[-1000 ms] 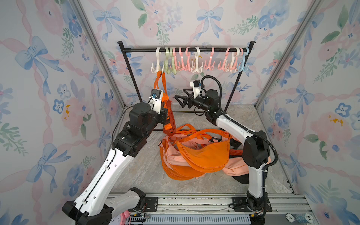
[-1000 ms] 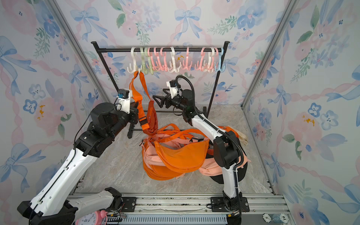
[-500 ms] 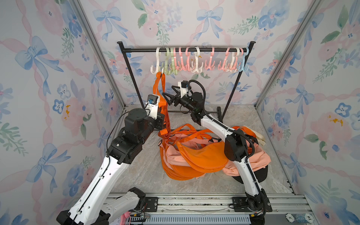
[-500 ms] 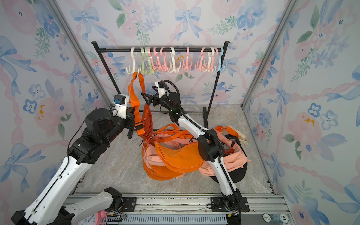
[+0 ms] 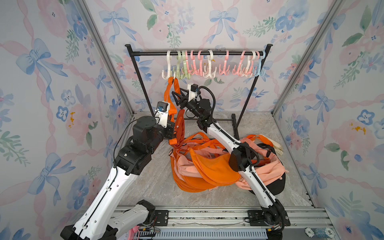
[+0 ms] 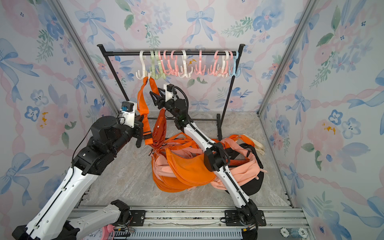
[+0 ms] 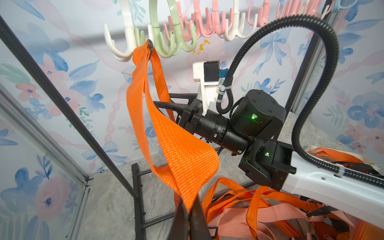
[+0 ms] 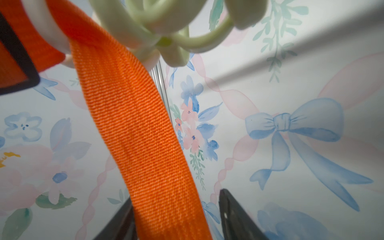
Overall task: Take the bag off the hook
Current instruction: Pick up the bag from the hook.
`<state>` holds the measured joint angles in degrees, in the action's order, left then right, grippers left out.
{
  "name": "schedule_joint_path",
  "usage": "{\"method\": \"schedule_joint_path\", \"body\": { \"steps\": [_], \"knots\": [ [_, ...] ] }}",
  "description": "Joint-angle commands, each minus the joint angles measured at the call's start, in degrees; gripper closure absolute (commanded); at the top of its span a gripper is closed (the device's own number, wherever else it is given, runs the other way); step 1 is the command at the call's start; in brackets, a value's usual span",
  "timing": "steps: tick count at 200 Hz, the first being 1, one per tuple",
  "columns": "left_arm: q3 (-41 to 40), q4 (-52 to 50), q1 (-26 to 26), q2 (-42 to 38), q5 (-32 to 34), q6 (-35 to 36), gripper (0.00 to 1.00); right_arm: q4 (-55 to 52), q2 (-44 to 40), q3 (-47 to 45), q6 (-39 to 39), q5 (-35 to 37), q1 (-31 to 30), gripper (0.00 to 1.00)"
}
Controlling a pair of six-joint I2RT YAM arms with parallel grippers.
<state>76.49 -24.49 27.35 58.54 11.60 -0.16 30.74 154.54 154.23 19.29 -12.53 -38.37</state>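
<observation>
Left gripper (image 7: 188, 212) is pinched tight on the orange strap (image 7: 166, 135), low on one run of the loop; the webbing bunches up out of the closed jaws. Right gripper (image 8: 175, 197) stands partway open higher up. The other run of strap passes between its fingers, one finger against the webbing and the other clear of it, so there is no grip there yet.

Bag (image 5: 180, 124) hangs by this strap. The loop's top is caught on a prong of the white hook (image 5: 169, 72) at the left end of the rack (image 5: 197, 53). Its lower end reaches the pile of bags (image 5: 207, 166) on the floor; can't tell if it touches.

Handling, my guess: a small soft pouch, light and limp, with nothing stiff to push against. The coarse woven webbing should not slip. Best hold is on the strap, close under the hook, to lift the loop up over the prong tip. A low pull would only seat it deeper. The hook hangs loose on the bar and may swing along.
</observation>
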Motion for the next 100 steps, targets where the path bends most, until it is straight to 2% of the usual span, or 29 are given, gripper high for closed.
{"method": "schedule_joint_path", "body": {
  "steps": [1, 18, 30, 100],
  "knots": [
    [0.2, -0.1, -0.5, -0.3, -1.0, -0.8, 1.00, 3.1, 1.0, 0.3, 1.8, 1.4, 0.0, 0.64],
    [0.4, -0.2, -0.6, -0.3, -1.0, -1.1, 1.00, 3.3, -0.3, -1.7, 1.9, 1.0, 0.0, 0.87],
    [0.6, -0.2, -0.7, -0.2, -1.0, -1.2, 1.00, 4.9, -2.4, -5.5, 2.0, 1.1, 0.0, 1.00],
    [2.0, -0.1, -2.2, 1.1, 0.2, -2.1, 1.00, 13.3, -15.2, -24.8, 1.1, 0.1, -1.1, 1.00]
  ]
}}
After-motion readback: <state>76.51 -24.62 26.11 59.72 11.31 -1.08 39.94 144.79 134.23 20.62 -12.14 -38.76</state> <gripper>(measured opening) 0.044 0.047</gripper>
